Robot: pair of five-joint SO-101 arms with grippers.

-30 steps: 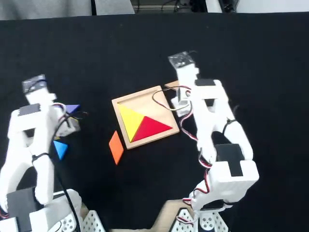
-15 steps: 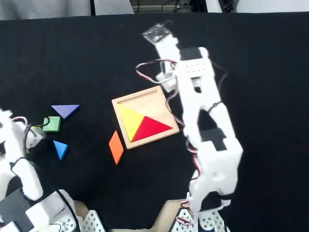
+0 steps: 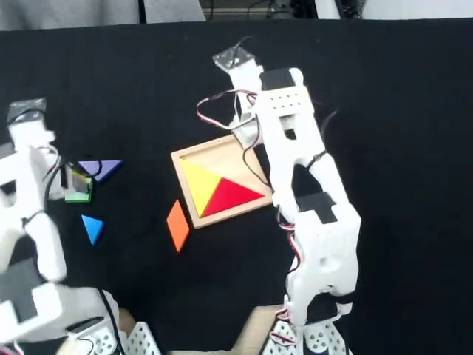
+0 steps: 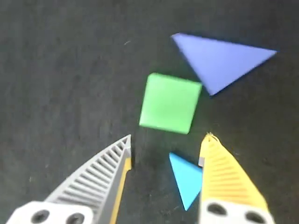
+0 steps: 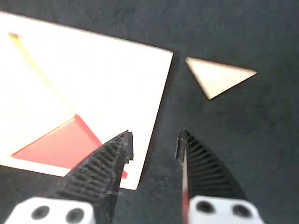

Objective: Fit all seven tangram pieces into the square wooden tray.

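Your left tool (image 4: 166, 158) is open, its fingers spread with nothing gripped. In its wrist view the green square (image 4: 170, 102) lies flat on the black tabletop (image 4: 65, 70) just beyond the fingertips. The purple triangle (image 4: 219, 60) sits just past that, one corner close to the square. The small blue triangle (image 4: 187, 179) shows between the two fingers, close against the yellow one.

Your right tool (image 5: 154, 140) is open too and holds nothing. Its fingers straddle one edge of the square wooden tray (image 5: 93, 70): one finger is over the tray by the red triangle (image 5: 60, 147), the other over the bare tabletop. A pale triangle (image 5: 219, 74) lies on the tabletop just off the tray's corner.

Inside the tray you have two pieces, the red triangle and a yellow triangle (image 3: 198, 181), lying edge to edge. An orange parallelogram (image 3: 177, 225) rests outside, just beside the tray's near corner.
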